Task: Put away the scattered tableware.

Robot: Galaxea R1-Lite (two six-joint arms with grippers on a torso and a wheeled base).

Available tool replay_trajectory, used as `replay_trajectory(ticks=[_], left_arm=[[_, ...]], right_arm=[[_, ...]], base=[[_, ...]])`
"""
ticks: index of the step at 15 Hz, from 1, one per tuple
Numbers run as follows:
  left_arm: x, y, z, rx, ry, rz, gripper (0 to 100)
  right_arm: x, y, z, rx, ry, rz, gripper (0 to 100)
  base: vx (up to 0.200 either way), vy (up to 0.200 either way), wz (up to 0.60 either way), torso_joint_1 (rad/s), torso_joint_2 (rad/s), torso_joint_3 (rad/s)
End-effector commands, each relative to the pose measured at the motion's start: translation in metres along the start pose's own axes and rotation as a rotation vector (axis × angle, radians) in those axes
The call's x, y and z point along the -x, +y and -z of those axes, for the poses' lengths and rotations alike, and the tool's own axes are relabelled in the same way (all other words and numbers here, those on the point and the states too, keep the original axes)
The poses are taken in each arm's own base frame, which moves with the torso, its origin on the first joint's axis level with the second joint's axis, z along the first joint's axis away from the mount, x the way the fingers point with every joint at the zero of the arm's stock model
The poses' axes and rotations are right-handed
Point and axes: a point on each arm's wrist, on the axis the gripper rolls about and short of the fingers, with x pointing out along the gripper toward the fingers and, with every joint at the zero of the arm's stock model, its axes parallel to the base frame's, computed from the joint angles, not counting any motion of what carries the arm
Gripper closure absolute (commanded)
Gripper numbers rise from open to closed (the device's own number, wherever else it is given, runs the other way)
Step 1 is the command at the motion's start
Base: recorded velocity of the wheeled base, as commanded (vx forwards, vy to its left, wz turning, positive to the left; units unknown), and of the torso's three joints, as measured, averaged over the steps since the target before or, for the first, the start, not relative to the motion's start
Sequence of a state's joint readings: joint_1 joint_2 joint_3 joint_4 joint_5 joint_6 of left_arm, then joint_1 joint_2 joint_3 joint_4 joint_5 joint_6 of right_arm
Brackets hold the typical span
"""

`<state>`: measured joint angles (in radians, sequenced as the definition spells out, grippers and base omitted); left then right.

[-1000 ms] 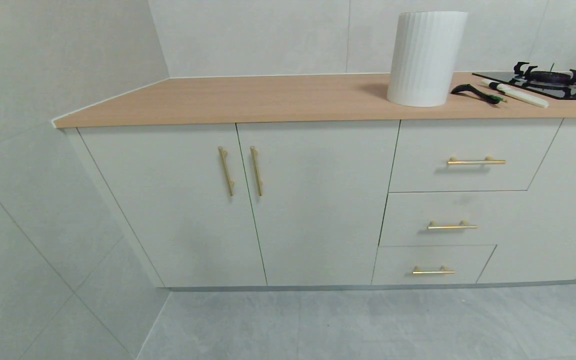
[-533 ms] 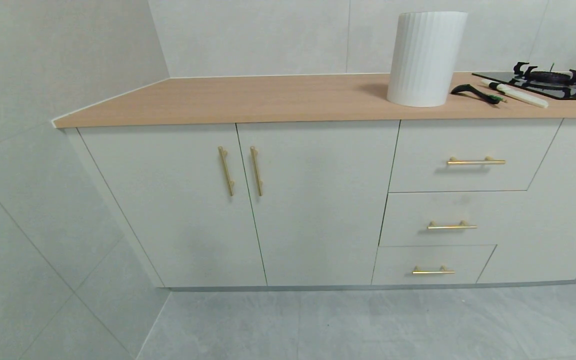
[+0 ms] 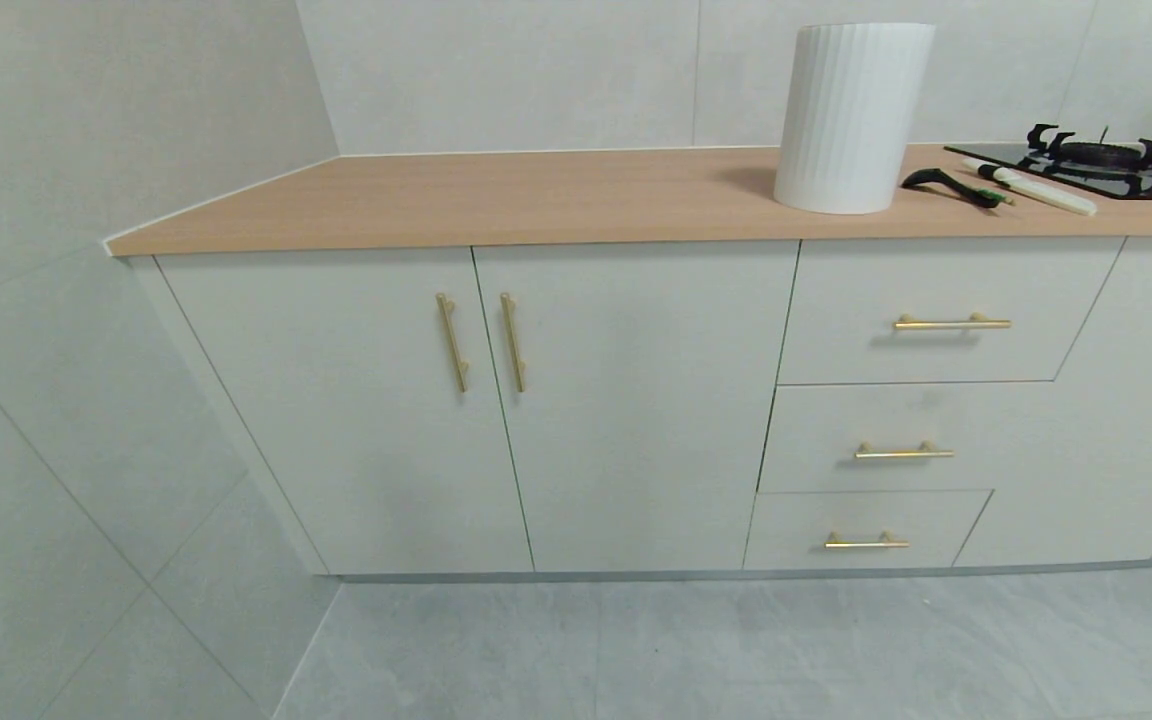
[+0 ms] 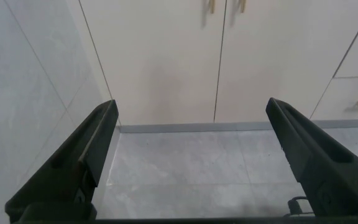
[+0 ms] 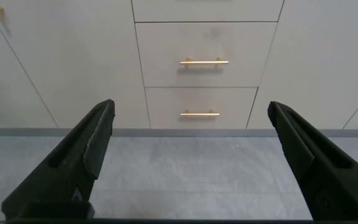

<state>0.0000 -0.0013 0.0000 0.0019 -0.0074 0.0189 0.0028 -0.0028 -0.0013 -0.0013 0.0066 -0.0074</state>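
Low before the cabinet (image 3: 636,400), my left gripper (image 4: 191,106) and right gripper (image 5: 191,104) hang spread; atop it the knife (image 3: 1031,187) lies flat, slanting frontward.

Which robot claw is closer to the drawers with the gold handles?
Right. The right gripper sits straight in front of the drawers. The left gripper faces the cabinet doors, with the drawers off to its right.

Head view high, wrist views low, all facing cabinets (image 3: 636,400)
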Motion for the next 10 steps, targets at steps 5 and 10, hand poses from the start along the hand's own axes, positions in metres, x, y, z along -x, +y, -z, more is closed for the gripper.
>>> replay_trajectory(ticks=[5,10], left_arm=[[-0.0001,0.0000,-0.0001,0.008,0.001,0.000,0],[-0.0001,0.0000,-0.0001,0.008,0.001,0.000,0]], right_arm=[[-0.0002,0.0000,-0.0002,0.002,0.002,-0.001,0],[-0.0002,0.0000,-0.0002,0.000,0.002,-0.001,0]], base=[[0.000,0.000,0.00,0.000,0.00,0.000],[0.000,-0.040,0.00,0.000,0.00,0.000]])
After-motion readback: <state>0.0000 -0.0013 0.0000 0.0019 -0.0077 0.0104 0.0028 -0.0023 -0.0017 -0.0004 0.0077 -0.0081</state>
